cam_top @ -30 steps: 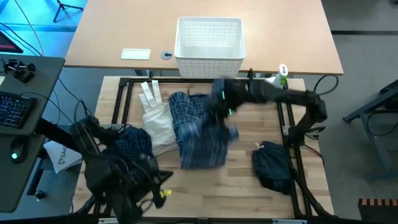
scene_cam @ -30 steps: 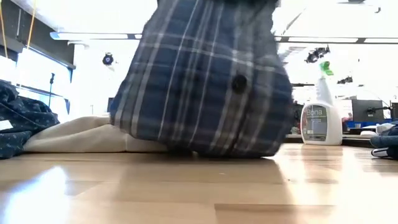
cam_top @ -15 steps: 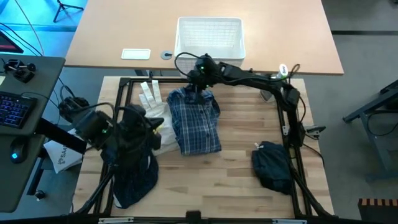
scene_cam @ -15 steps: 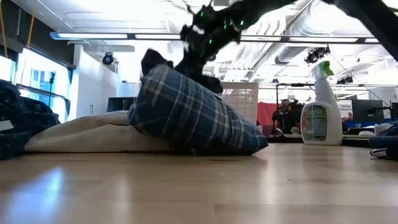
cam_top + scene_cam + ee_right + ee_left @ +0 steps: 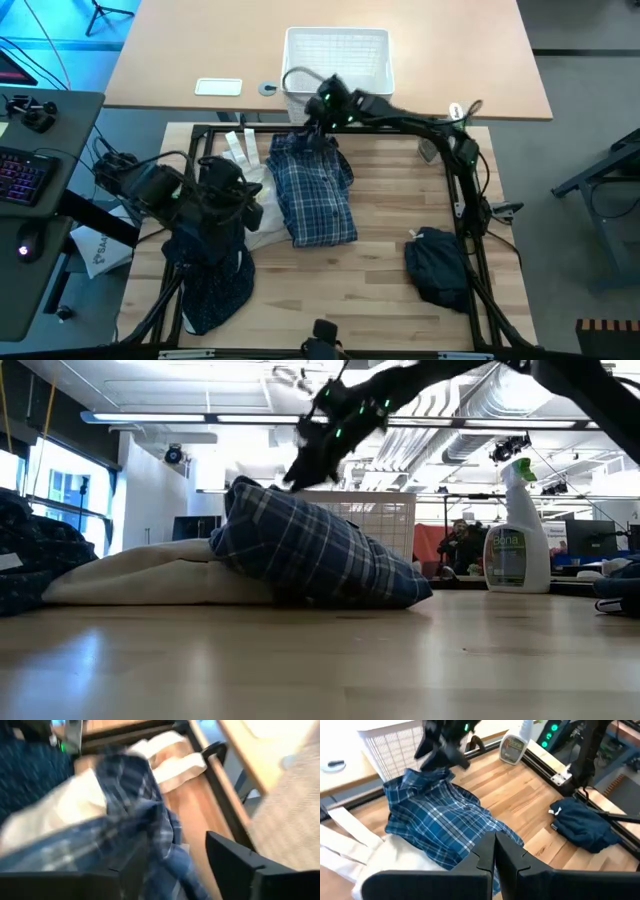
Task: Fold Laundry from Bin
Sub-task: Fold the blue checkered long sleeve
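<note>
Plaid shirt (image 5: 315, 188): soft checked cotton, rumpled oblong, table centre. Right gripper (image 5: 322, 110) at its 12 o'clock, fingers parted, empty. Left gripper (image 5: 238, 208) at 9 o'clock, fingers together. Latticed white bin (image 5: 337, 66) beyond.

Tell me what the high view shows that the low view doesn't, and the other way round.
Only the high view shows the left end effector over the dotted navy shirt, and the whole white bin. Only the low view shows the room behind, with a seated person. Both show the plaid shirt lying partly on the cream bag, the right end effector above its far end, and the spray bottle.
</note>
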